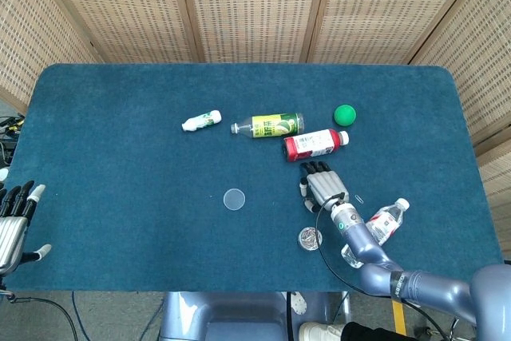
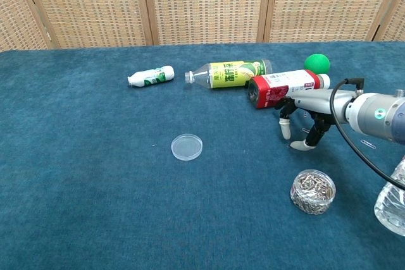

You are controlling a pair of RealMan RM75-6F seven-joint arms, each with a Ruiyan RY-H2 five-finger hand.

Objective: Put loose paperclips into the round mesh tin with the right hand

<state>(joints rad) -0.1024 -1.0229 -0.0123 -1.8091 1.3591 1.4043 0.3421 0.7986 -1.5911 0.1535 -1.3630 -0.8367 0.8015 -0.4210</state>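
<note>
Far left of the right hand [image 2: 304, 121], the left hand [image 1: 14, 225] rests off the table edge, fingers apart, holding nothing. Nearer lie a white bottle [image 2: 150, 75], clear lid [image 2: 186, 147], yellow-labelled bottle [image 2: 228, 73] and red-labelled bottle [image 2: 285, 86], which almost touches the hand's knuckles. The right hand's fingers point down at the blue cloth [image 2: 95, 175]; whether they pinch a paperclip, I cannot tell. Just nearside sits the mesh tin [image 2: 312, 191], with a loose paperclip [image 2: 367, 141] to the right. Wicker screens [image 2: 202, 4] stand behind.

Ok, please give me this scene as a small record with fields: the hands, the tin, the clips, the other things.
right hand: low over the cloth beside the red bottle, fingers pointing down; whether it holds a clip cannot be told
left hand: at the table's left edge, fingers apart, holding nothing
mesh tin: upright, holds paperclips
loose paperclip: on the cloth
other things: clear lid, yellow bottle, green ball
</note>
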